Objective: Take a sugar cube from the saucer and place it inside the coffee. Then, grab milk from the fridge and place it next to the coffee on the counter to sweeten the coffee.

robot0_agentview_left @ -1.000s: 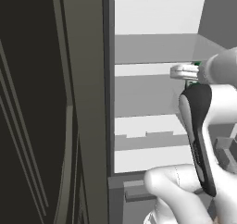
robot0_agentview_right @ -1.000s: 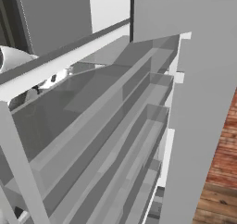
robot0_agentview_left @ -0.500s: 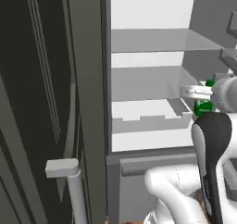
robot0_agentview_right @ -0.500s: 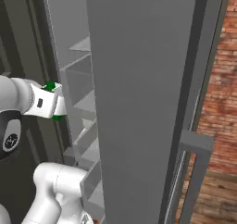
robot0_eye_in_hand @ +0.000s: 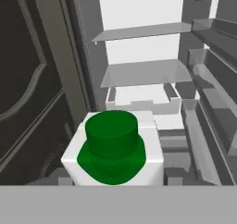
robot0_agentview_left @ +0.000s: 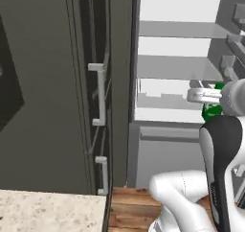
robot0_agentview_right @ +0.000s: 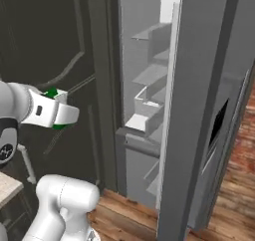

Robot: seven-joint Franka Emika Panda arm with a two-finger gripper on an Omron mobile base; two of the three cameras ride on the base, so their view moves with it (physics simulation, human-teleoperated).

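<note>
Closest to the hand camera sits the milk (robot0_eye_in_hand: 113,153), a white carton top with a round green cap and green collar, so near the lens that its lower body is cut off at the bottom of the view. The gripper (robot0_agentview_left: 206,96) is closed on the milk: in the left base view the pale fingers reach out leftward from the wrist with a bit of green carton (robot0_agentview_left: 211,110) showing just below and behind them, and in the right base view the same hand (robot0_agentview_right: 55,113) carries it out in front of the dark cabinet front, green showing at the top and the underside of the white fingers. The carton is held in the air, clear of every shelf, in front of the open fridge (robot0_agentview_left: 177,58). At the lower left of the left base view a corner of the beige speckled counter (robot0_agentview_left: 48,209) shows, with wooden floor (robot0_agentview_left: 129,209) beside it (the planks run up to the foot of the appliance). Farther off, the fridge stands open, its white back wall and pale grey shelves (robot0_eye_in_hand: 143,72) stacked one above another, with a low white drawer (robot0_eye_in_hand: 141,98) under the middle shelf. The open fridge door (robot0_agentview_right: 199,110) stands edge-on at the right of the right base view, with door bins (robot0_agentview_right: 147,115) on its inner side. Left of the opening, a dark panel carries pale bar handles (robot0_agentview_left: 99,94).
</note>
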